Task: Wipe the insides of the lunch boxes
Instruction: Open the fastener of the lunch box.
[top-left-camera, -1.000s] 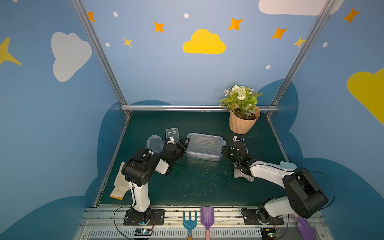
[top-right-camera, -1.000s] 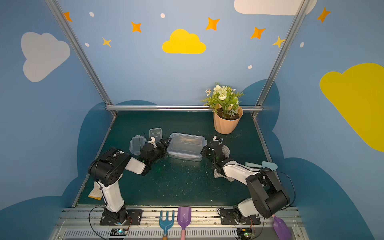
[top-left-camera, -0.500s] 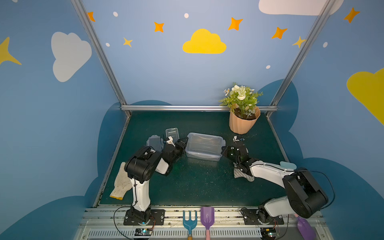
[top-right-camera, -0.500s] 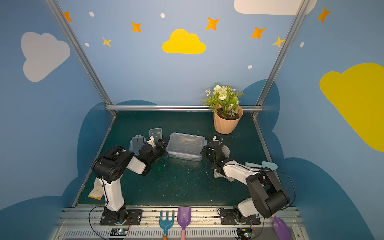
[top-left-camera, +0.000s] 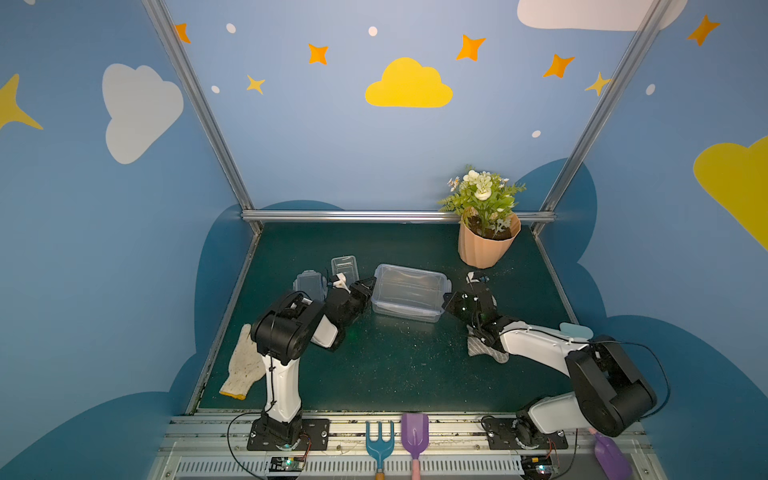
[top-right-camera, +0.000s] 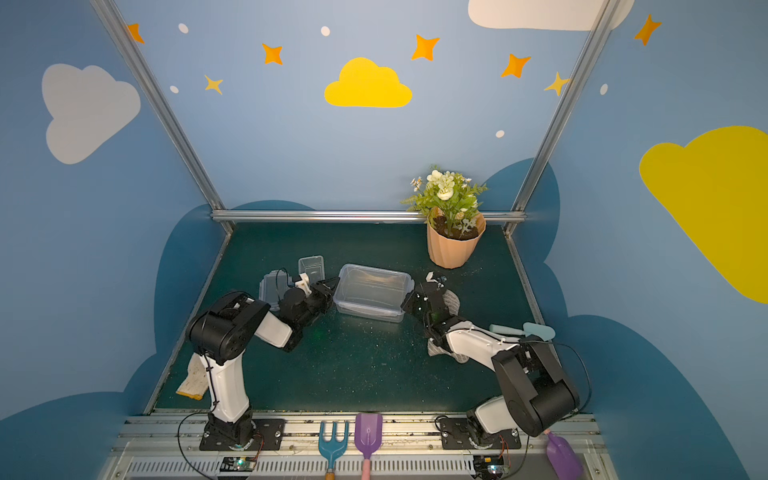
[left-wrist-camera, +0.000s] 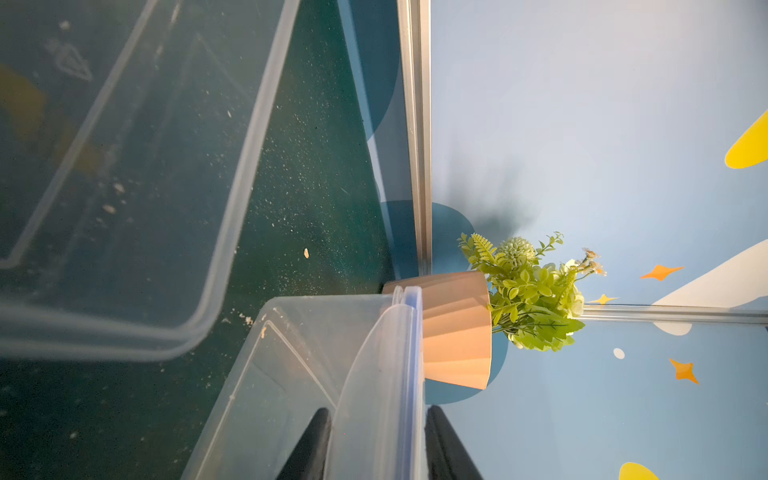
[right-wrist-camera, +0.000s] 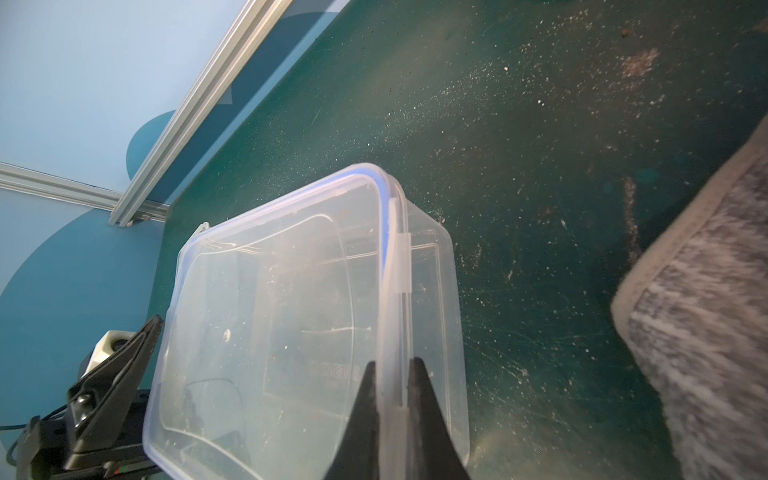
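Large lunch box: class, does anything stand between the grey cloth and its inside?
Yes: the blue-trimmed lid sits on the large lunch box, covering its inside. The right gripper pinches one end, the left gripper straddles the other; the grey cloth lies aside.

L arm (top-left-camera: 286, 332): base front-left, white link upright, elbow bent high, forearm angled down and fwd toward centre.
L wrist: rolled sideways, so fingers sit one above the other.
L gripper (top-left-camera: 368, 286): fingers (left-wrist-camera: 309, 449) flank the end of the large lunch box (top-left-camera: 409, 291), close against it on both sides; firm clamp or not, can't tell.
R arm (top-left-camera: 540, 345): base front-right, elbow folded back, white forearm stretched low toward centre.
R gripper (top-left-camera: 445, 300): at box's opp. end, fingers (right-wrist-camera: 361, 419) pinched tight on the lid clip (right-wrist-camera: 400, 266), only that thin strip btwn them.
Both: grippers face each other across the box.
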